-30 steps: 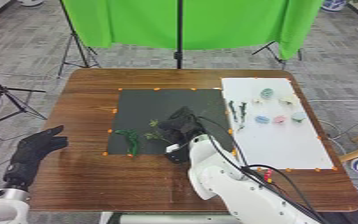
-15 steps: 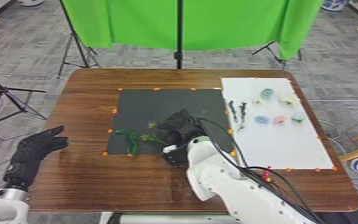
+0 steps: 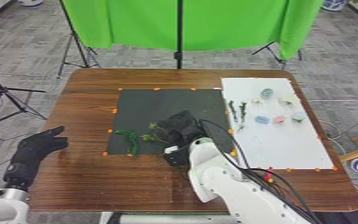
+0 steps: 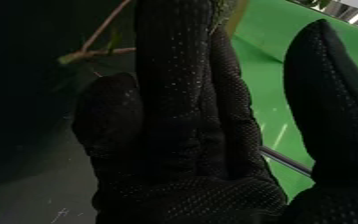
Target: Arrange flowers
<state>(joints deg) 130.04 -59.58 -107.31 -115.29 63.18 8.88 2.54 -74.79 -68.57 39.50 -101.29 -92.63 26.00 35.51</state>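
In the head view my right hand is over the dark mat, just beside a thin leafy sprig. A thicker green stem lies left of the sprig. From the right wrist view, my right hand has straight fingers with the thumb apart; a brown twig passes behind them, and whether it is gripped is unclear. Pale flower heads, including a blue one and a pink one, lie on the white sheet near two dark green stems. My left hand is open at the table's left side.
The white sheet covers the right part of the brown table. Orange markers edge both the sheet and the mat. Red and yellow bits lie by my right forearm. A green cloth hangs beyond the table.
My right hand has shifted slightly toward the near left over the mat. The leafy sprig beside it has moved a little too. The left hand has kept still.
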